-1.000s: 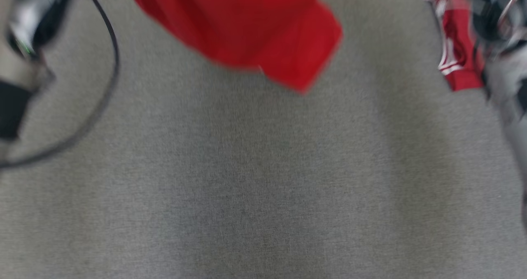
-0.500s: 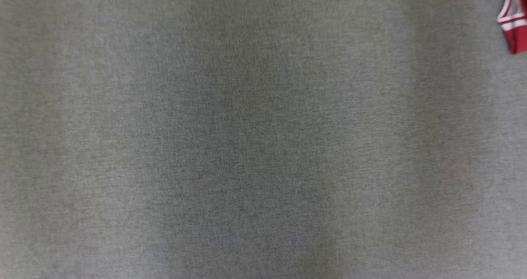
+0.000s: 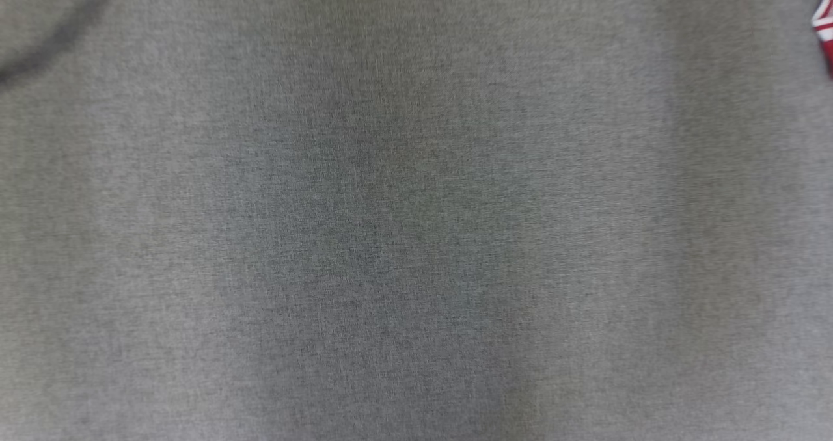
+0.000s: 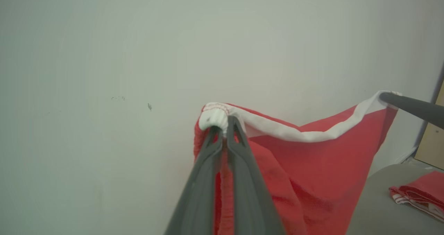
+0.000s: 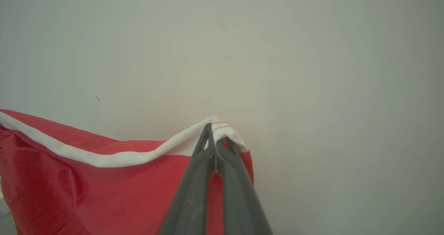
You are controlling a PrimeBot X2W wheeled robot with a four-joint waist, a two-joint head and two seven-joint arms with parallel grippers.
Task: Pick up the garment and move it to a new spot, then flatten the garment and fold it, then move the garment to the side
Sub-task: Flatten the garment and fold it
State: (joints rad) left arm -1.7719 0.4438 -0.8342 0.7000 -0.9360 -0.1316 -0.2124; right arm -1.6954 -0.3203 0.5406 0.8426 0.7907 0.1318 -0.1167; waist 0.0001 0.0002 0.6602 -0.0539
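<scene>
The garment [image 4: 312, 172] is red cloth with a white band along its top edge, and it hangs stretched in the air before a pale wall. My left gripper [image 4: 223, 124] is shut on one bunched end of the white band. In the right wrist view my right gripper [image 5: 215, 137] is shut on the band's other end, and the garment [image 5: 104, 190] sags away to the left. The right gripper's dark finger [image 4: 411, 105] also reaches in from the right edge of the left wrist view.
The grey cloth-covered table [image 3: 416, 233] spreads below in the head view. A folded red cloth with white stripes [image 4: 419, 193] lies on it at the right, and its edge [image 3: 825, 34] shows in the head view. A dark cable [image 3: 58, 38] crosses the top left corner.
The head view has shifted. The red garment and both arms seen at its top a second ago have left it, and the striped cloth now sits at the right edge.
</scene>
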